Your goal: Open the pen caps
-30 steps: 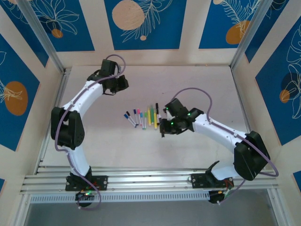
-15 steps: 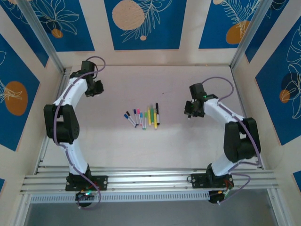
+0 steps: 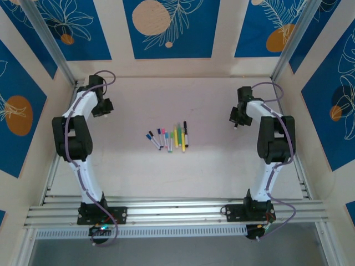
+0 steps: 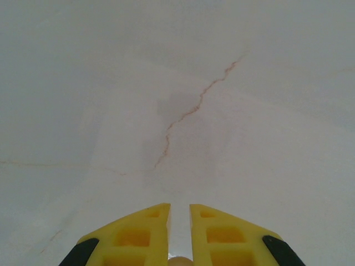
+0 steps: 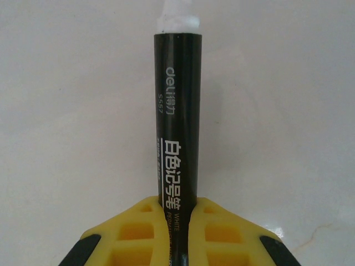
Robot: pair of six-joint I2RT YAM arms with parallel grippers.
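Risk: the black marker point(image 5: 177, 111) is projecting far beyond the right gripper point(image 5: 177, 204), so a sideways pull is likely to be levering it askew or slipping it free. The right jaws are clamping its barrel. The left gripper point(image 4: 179, 209) is sitting nearly closed; contents cannot be told. The other pens point(image 3: 176, 138) are lying mid-table, pen caps point(image 3: 163, 131) apparently fitted.

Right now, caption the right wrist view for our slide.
Right gripper shut on a black marker pen, white end over the table.

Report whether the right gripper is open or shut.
Shut: the right gripper clamps the black pen, its yellow fingers pressed against both sides of the barrel.
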